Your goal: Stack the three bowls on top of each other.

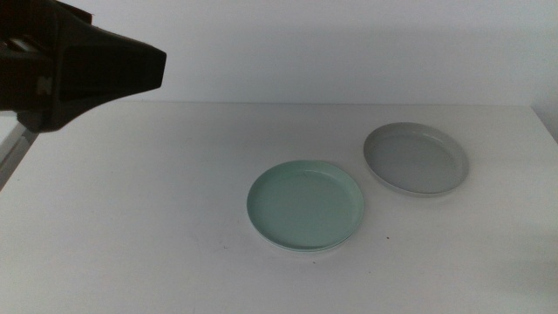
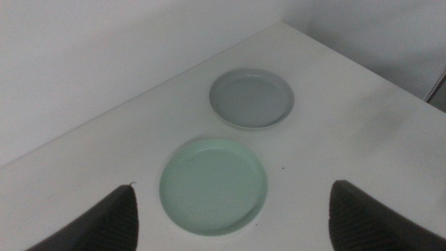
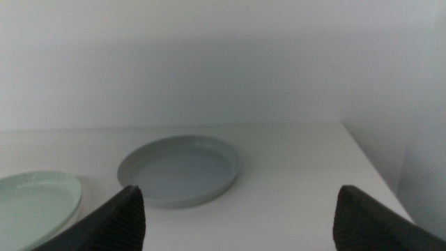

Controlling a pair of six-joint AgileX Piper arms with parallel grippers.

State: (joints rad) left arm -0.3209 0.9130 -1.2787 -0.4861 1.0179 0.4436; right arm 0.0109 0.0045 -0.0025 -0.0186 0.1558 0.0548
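Observation:
The mint green bowl [image 1: 305, 205] [image 2: 212, 185] lies at the table's middle. A thin white rim [image 3: 78, 202] shows under its edge, so it seems to rest on the white bowl, which is otherwise hidden. The grey bowl [image 1: 416, 157] [image 2: 251, 97] [image 3: 180, 169] sits apart, to the right and further back. My left arm [image 1: 78, 70] hangs high over the table's far left. Its gripper [image 2: 233, 185] is open, nothing in it, well above and short of the green bowl. Absent from the middle view, my right gripper [image 3: 238, 188] stands open and empty, near the grey bowl's side.
The white table [image 1: 157, 209] ends at a right edge [image 1: 545, 131] just beyond the grey bowl and meets a pale wall at the back. Nothing else stands on it.

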